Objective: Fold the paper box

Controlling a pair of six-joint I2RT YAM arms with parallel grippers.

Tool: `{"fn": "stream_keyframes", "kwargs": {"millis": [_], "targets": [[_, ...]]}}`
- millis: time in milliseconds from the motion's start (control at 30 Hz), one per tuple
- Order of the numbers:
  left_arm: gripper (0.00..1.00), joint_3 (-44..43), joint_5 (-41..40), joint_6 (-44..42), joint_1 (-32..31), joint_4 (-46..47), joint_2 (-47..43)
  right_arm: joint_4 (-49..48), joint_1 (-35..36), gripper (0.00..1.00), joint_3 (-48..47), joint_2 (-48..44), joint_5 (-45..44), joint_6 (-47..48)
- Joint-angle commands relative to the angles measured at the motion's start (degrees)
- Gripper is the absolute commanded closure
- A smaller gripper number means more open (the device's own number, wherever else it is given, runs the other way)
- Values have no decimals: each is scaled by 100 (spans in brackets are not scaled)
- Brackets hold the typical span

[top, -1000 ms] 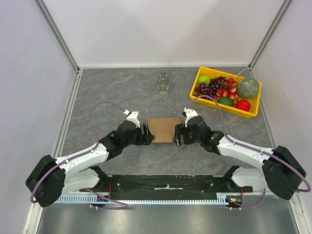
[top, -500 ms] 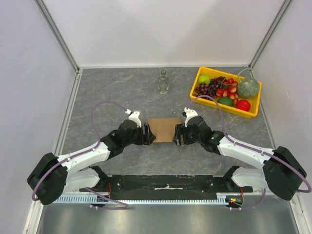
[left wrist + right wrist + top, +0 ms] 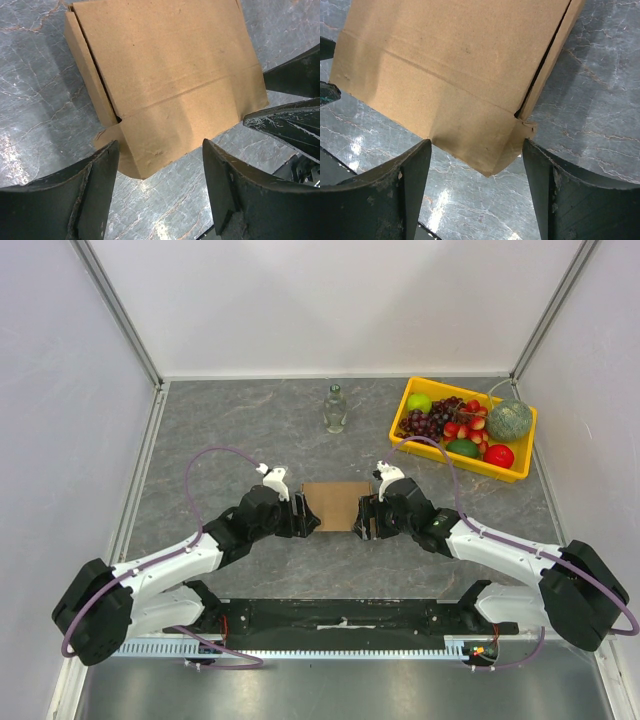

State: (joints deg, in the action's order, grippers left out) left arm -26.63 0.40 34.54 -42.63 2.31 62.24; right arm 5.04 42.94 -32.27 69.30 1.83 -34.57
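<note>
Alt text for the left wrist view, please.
A low brown paper box lies on the grey marbled table, its near corner between the dark fingers of the open left gripper. Fingers of the right gripper show at the box's right edge.

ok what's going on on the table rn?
Both arms are on the paper box, a brown carton lying mid-table. The left gripper sits at its left end and the right gripper at its right end, each open and straddling a corner of the box, neither clamped on it. A flap along one edge gapes slightly, so the folding looks unfinished.
</note>
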Motion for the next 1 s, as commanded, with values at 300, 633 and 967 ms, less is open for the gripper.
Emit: {"fn": "stream_keyframes", "kwargs": {"millis": [300, 633, 967], "targets": [[32, -26, 364, -88, -26, 182, 87, -47, 22, 21, -227, -92, 195, -129], [34, 0, 390, -53, -8, 200, 87, -64, 22, 29, -209, -30, 196, -199], [36, 18, 557, 43, -17, 332, 140, -99, 22, 30, -192, -4, 195, -208]]}}
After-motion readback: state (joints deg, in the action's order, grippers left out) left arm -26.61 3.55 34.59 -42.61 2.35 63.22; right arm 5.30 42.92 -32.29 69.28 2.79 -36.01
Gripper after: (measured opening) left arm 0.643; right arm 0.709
